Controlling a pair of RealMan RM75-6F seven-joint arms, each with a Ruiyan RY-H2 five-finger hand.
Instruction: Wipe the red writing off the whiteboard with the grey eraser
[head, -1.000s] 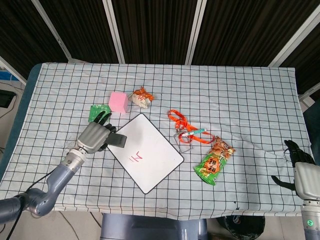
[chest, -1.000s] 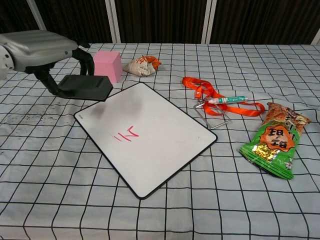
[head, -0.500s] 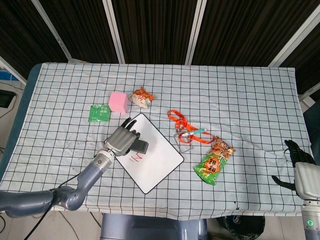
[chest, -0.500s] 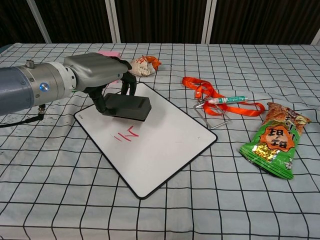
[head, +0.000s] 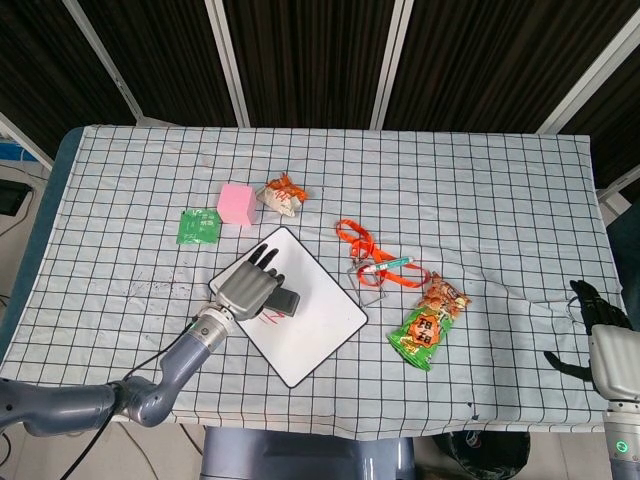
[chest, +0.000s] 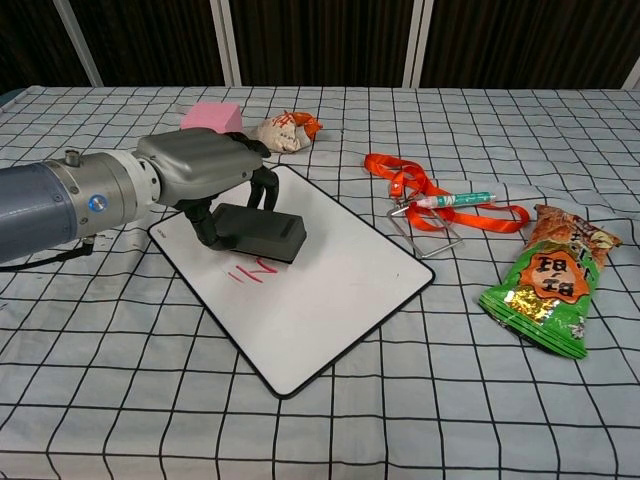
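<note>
The whiteboard (head: 318, 325) (chest: 330, 270) lies tilted on the checked cloth. My left hand (head: 247, 288) (chest: 205, 170) grips the grey eraser (head: 286, 301) (chest: 258, 232) over the board's left half. The eraser sits just above the red writing (head: 270, 319) (chest: 253, 271), partly covering it. I cannot tell whether it touches the board. My right hand (head: 592, 320) stays at the table's right edge in the head view, away from everything, fingers spread and holding nothing.
A pink block (head: 236, 203) (chest: 213, 116), a green packet (head: 198, 226) and a snack wrapper (head: 282, 196) (chest: 285, 130) lie behind the board. An orange lanyard with a pen (head: 377, 262) (chest: 440, 200) and a green snack bag (head: 428, 326) (chest: 548, 283) lie to its right.
My left hand has carried the eraser from the board's left corner onto the board, then down toward the red writing. The right hand has not moved.
</note>
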